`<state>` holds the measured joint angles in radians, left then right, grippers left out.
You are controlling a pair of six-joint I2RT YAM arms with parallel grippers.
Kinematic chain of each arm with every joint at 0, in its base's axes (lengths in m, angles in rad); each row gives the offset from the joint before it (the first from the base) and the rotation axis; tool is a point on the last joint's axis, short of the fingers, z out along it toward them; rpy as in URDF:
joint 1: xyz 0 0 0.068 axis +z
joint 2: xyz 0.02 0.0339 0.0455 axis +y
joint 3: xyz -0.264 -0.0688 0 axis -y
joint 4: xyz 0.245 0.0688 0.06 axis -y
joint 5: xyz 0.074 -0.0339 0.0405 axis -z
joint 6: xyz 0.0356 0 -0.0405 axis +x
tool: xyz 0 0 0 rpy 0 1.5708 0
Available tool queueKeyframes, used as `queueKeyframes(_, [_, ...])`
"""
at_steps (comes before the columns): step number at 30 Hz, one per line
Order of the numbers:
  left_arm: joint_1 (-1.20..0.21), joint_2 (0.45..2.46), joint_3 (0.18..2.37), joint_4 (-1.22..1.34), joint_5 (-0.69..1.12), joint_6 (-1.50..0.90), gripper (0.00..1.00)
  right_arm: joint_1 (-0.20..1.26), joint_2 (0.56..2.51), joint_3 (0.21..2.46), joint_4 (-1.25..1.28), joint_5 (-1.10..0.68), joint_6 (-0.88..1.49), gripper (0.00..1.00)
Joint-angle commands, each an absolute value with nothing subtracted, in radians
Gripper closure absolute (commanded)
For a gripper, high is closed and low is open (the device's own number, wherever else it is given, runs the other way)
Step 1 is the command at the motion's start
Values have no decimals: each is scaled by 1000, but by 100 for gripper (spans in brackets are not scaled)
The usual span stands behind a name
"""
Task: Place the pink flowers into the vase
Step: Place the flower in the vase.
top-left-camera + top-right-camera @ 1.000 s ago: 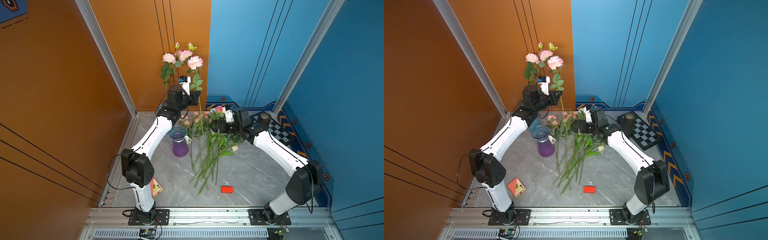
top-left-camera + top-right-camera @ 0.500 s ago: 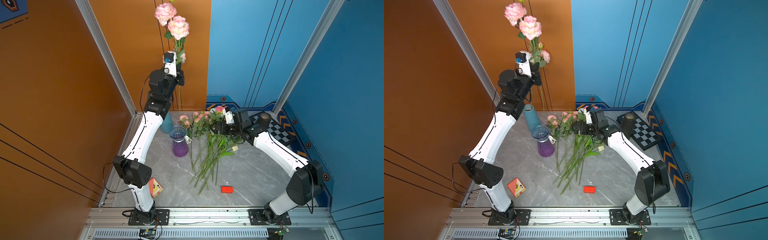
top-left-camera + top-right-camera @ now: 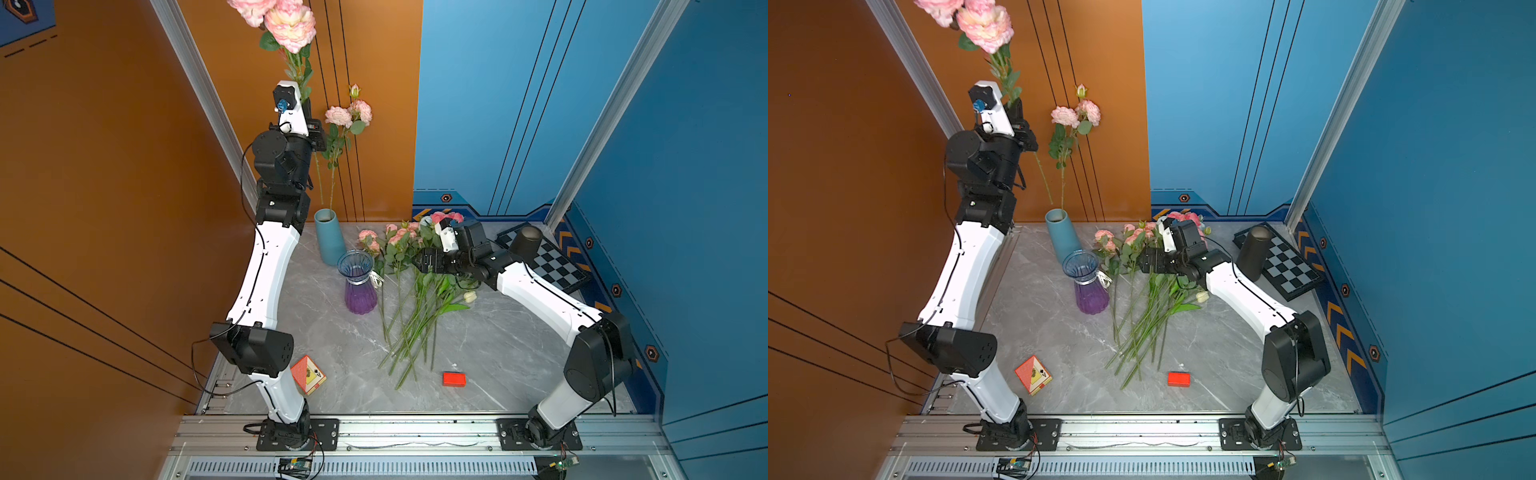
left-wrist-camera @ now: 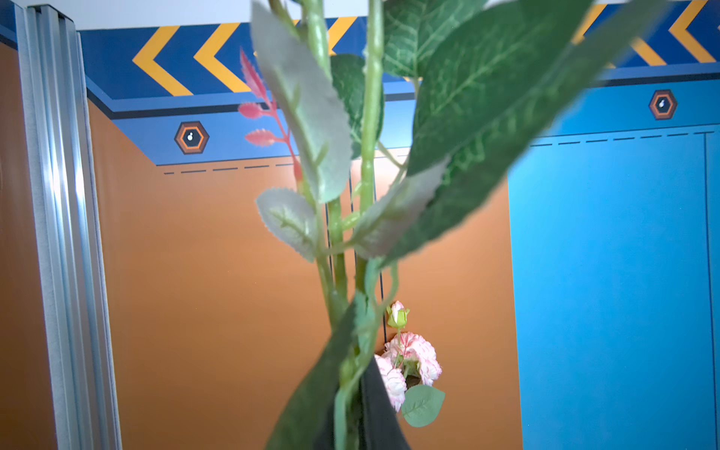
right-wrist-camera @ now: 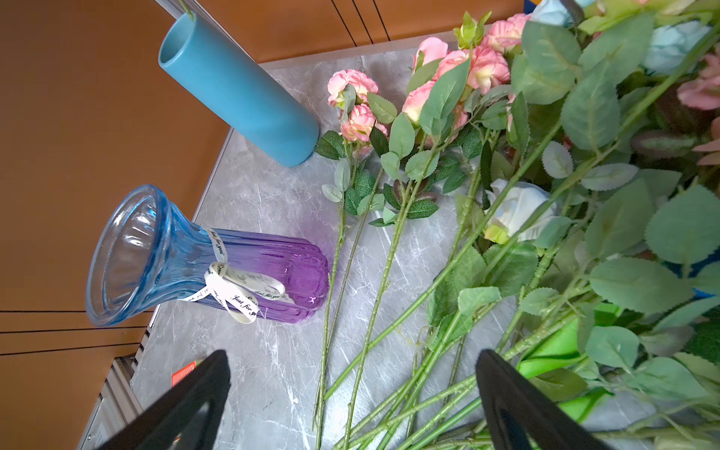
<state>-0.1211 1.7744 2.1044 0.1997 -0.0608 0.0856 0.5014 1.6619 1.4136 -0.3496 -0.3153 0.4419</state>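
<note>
The left arm rises almost straight from its base rail, elbow low by the orange wall, forearm climbing steeply, wrist turned upward well above the table [image 3: 490, 357]. Its left claw [image 3: 306, 109] is pressed together on the held pink stem [image 3: 296, 66], whose ruffled heads reach the upper edge in both top views; the left wrist view shows green stalks and leaves [image 4: 343, 218] running up from between dark fingers [image 4: 380, 413]. The stem's lower end hangs just above or at the mouth of the blue cylinder vase [image 3: 328, 241], which stands at the back of the table and already carries another pink stem [image 3: 347, 116]; whether the held stem is inside cannot be told. In front of that vase stands the blue-and-purple glass vase [image 3: 359, 282] with a white ribbon [image 5: 237, 288], empty. To its right the remaining pink flowers [image 3: 395, 241] lie in a loose heap on the table, heads toward the back wall, stalks fanned toward the front, mixed with a white flower [image 5: 518, 210] and pale blue flowers [image 5: 670, 43]. The right arm reaches in low from its base, forearm angled up and inward, wrist tilted downward; its right claw [image 5: 350, 397] is spread wide just above the heaped stalks, gripping nothing. A card box [image 3: 308, 374] and a red block [image 3: 454, 379] sit near the front, a black cylinder [image 3: 528, 243] and a chessboard [image 3: 552, 266] at far right.
</note>
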Motion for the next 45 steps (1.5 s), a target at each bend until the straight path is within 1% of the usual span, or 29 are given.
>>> queueKeyframes(1, [-96, 1744, 2048, 253, -70, 53, 100, 509, 1675, 1458, -364, -333, 437, 0])
queueKeyframes(20, [-74, 1794, 1792, 358, -50, -40, 100, 514, 1726, 1482, -374, -347, 436, 0])
queueKeyframes(45, [-58, 1997, 1773, 356, -15, -59, 100, 520, 1750, 1484, -374, -346, 437, 0])
